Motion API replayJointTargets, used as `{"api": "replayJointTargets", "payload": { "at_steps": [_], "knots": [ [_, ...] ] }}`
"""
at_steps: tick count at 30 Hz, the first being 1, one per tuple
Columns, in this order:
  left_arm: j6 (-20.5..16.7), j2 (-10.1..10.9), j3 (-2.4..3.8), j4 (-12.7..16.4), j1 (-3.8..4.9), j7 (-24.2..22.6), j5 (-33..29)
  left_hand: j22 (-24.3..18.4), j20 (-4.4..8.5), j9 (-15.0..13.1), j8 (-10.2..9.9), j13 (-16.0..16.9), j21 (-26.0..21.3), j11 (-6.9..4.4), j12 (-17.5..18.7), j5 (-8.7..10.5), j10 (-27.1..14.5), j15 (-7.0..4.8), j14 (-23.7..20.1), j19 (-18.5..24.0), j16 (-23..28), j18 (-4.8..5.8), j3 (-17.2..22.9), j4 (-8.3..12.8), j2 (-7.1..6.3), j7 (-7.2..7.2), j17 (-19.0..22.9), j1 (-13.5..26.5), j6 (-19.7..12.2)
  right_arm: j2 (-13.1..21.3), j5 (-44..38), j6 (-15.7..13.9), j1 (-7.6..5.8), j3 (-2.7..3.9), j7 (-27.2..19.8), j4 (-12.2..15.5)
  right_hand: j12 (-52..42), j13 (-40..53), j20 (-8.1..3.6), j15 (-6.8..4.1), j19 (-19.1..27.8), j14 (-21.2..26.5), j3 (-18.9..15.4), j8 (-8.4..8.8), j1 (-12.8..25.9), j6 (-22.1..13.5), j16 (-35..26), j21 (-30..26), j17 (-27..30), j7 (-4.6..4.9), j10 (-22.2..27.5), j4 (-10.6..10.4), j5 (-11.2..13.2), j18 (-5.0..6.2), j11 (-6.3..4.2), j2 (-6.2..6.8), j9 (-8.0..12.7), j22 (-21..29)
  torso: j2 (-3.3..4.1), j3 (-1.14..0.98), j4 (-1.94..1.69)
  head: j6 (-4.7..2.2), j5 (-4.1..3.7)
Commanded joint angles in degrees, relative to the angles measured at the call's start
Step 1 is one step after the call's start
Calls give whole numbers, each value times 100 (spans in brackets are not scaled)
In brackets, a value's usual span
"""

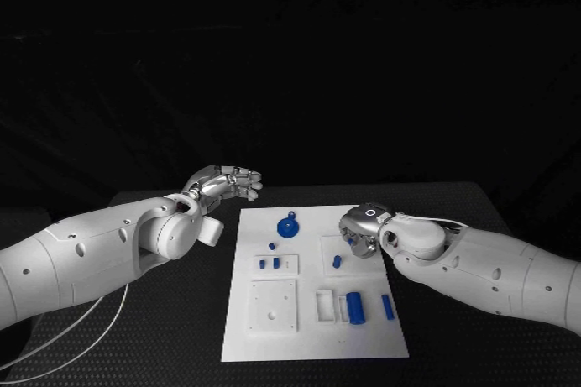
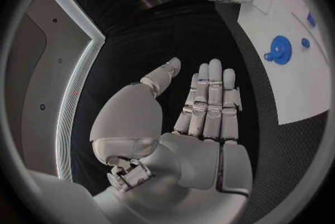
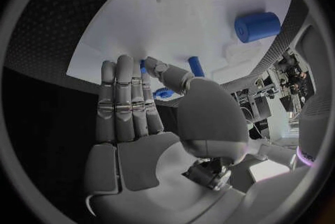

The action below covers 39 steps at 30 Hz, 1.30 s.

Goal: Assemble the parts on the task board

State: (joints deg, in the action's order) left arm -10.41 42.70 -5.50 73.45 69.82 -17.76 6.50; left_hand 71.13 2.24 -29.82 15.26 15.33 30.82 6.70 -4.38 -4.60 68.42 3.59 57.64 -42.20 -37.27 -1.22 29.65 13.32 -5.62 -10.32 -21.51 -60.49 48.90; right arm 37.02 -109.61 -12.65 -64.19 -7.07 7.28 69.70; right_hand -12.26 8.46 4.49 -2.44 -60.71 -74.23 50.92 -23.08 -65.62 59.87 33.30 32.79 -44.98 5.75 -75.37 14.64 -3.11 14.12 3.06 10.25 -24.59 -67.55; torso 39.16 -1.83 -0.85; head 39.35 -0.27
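A black table (image 1: 170,320) carries a white task board (image 1: 309,341) at its centre. At about ten o'clock from the board, the left hand (image 1: 224,184) hangs off the board's far left corner, fingers together and slightly curled, holding nothing. On the board, a round blue part (image 1: 288,227) lies near twelve o'clock, and a blue cylinder (image 1: 355,306) beside a slim blue pin (image 1: 388,307) lies toward five o'clock. At two o'clock, the right hand (image 1: 361,236) hovers over the board's right edge, fingers curled, gripping a small blue pin.
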Motion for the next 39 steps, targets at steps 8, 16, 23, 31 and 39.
{"api": "replayJointTargets", "payload": {
  "at_steps": [8,16,23,31,39],
  "knots": [
    [97,-13,4,-9,4,-22,-37,10,-14,7,-36,-7,-35,-4,18,-13,-31,-2,37,-36,46,-52,-28,2,6,16,-14,39,-37,77,-73,-159,49,-28,-79,127,-22,61,-10,-37,-61,-4,85,-35,30,56,70,45,-46,-11,-63,-15,14,88,-15,9,-46,-44,0,-3,3,5,18],
    [108,-20,4,-45,4,-16,-37,12,-14,9,-41,-11,-43,-2,19,-16,-36,-1,38,-37,61,-51,-31,1,7,11,-26,47,-51,257,57,-258,11,134,-95,373,-16,89,-22,-46,-77,-2,126,-35,37,73,92,62,-69,-19,-80,-27,17,88,-23,40,-62,-59,-1,-2,5,15,26],
    [110,-26,4,-83,4,-12,-37,13,-15,10,-42,-13,-48,-1,19,-19,-38,0,38,-38,70,-50,-32,0,9,9,-33,51,-56,488,347,-145,-88,343,-127,762,-12,99,-25,-50,-81,0,140,-34,42,77,98,67,-78,-20,-85,-37,16,88,-25,50,-68,-65,-2,-2,6,18,43],
    [107,-40,4,-118,4,-7,-47,14,-15,10,-41,-15,-53,0,18,-22,-40,1,38,-39,79,-50,-33,-2,8,8,-41,57,-59,599,454,-225,-131,418,-128,1181,-8,106,-26,-50,-83,2,146,-31,48,77,101,69,-82,-20,-85,-45,14,88,-25,50,-72,-68,-6,2,7,21,88],
    [86,-79,4,-199,4,-10,-68,15,-16,10,-41,-17,-60,1,19,-24,-44,3,37,-39,91,-49,-35,-4,3,6,-49,63,-63,378,604,-332,-65,419,-186,1658,-1,111,-28,-50,-83,6,154,-27,49,75,102,70,-86,-19,-82,-50,10,88,-24,48,-74,-71,0,-3,0,32,282]
  ]
}}
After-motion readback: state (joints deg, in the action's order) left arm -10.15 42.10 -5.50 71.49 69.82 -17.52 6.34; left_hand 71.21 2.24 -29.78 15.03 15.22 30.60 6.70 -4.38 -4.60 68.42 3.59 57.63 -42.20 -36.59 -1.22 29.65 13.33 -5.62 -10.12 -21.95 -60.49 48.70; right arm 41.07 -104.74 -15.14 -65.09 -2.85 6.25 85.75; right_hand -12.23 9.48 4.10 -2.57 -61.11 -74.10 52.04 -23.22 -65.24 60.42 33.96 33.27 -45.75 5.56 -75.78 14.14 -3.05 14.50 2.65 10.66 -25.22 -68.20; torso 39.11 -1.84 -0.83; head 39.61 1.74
